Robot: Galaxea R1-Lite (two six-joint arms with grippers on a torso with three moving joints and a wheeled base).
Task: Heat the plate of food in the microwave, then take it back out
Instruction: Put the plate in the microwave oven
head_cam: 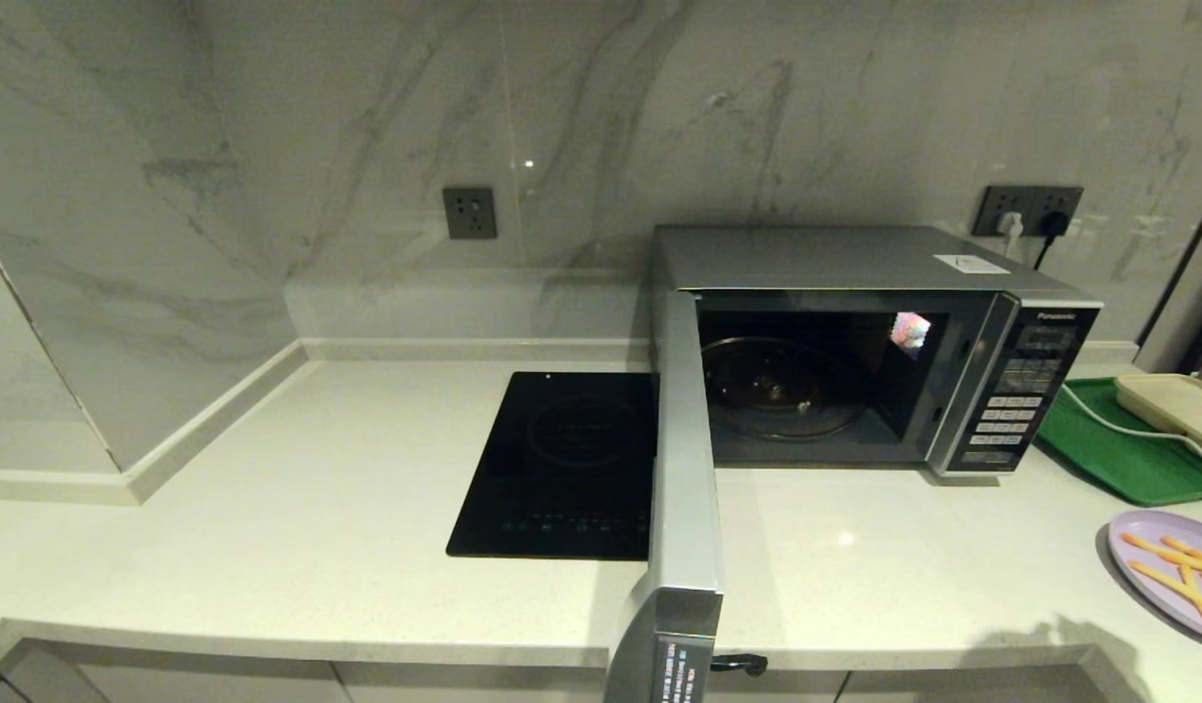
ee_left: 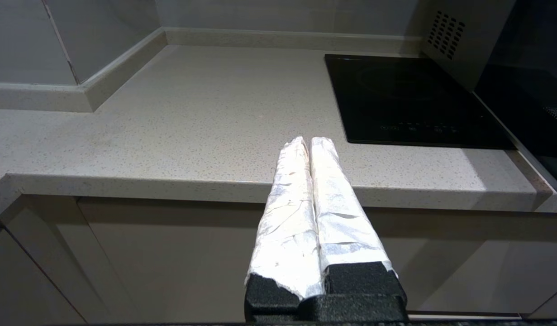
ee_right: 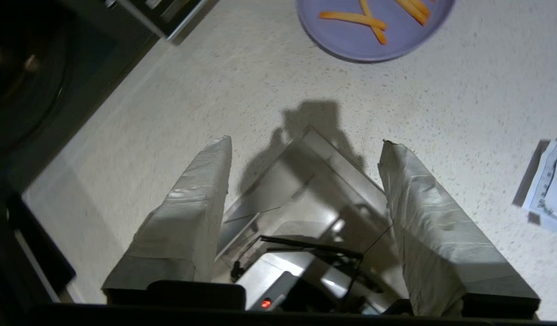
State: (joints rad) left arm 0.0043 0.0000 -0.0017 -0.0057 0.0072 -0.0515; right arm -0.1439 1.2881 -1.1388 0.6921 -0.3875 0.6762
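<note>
The silver-grey microwave [head_cam: 854,283] stands at the back of the counter with its door [head_cam: 681,469] swung wide open toward me, and its glass turntable [head_cam: 781,386] is bare. The lilac plate of food [head_cam: 1172,571] with orange sticks lies on the counter at the far right, outside the oven. My right gripper [ee_right: 305,142] hangs open over the counter's front edge, holding nothing, with the plate [ee_right: 350,43] a short way beyond its fingertips. My left gripper [ee_left: 309,141] is shut and empty, parked low before the counter edge, left of the door.
A black induction hob [head_cam: 561,464] lies left of the microwave, under the open door's path. A green tray [head_cam: 1118,439] with a cream rectangular object [head_cam: 1177,405] and a white cable sits behind the plate. A white paper [ee_right: 549,181] lies near the right gripper.
</note>
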